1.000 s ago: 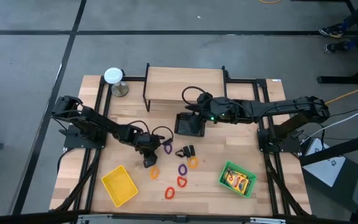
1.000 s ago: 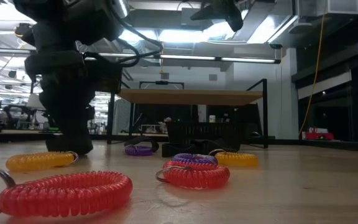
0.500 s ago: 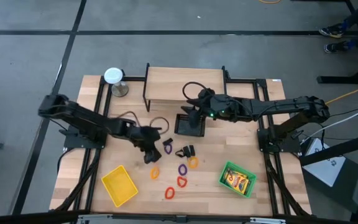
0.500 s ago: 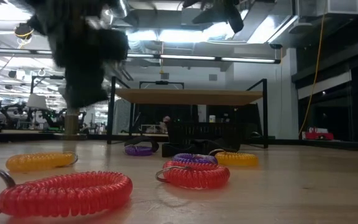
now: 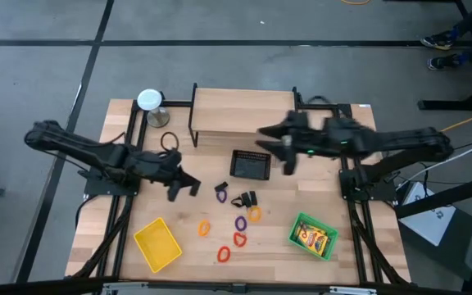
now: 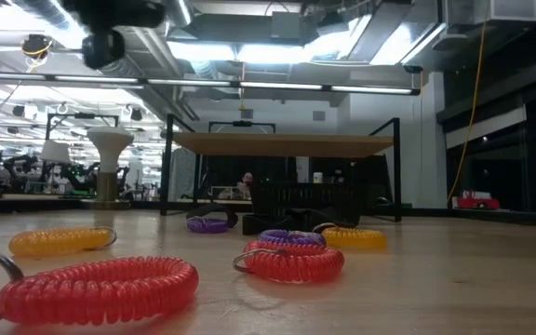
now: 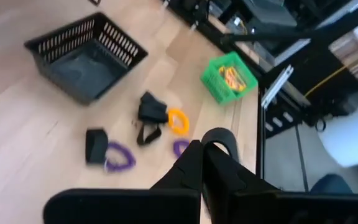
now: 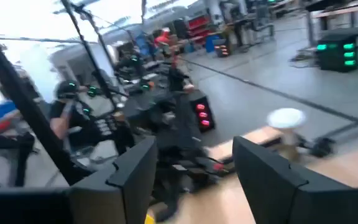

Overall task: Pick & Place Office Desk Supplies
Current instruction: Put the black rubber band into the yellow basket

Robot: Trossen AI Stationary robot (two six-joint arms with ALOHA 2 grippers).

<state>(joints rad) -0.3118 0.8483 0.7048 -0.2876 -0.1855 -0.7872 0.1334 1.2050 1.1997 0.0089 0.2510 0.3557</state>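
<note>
Six rings (image 5: 241, 239), perhaps; two clips (image 5: 245, 198)

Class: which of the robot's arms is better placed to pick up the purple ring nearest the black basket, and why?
Left. The left gripper, shut, is held above and to the left of that purple ring; the right gripper hangs beyond the black basket.

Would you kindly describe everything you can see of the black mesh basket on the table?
The black mesh basket is a small rectangular bin with slotted, outward-flaring walls and a solid dark floor, plastic by its look. It stands upright and looks empty in the left wrist view. It rests on the wooden table just in front of the raised shelf, with nothing touching it. Neither tool is on it.
</note>
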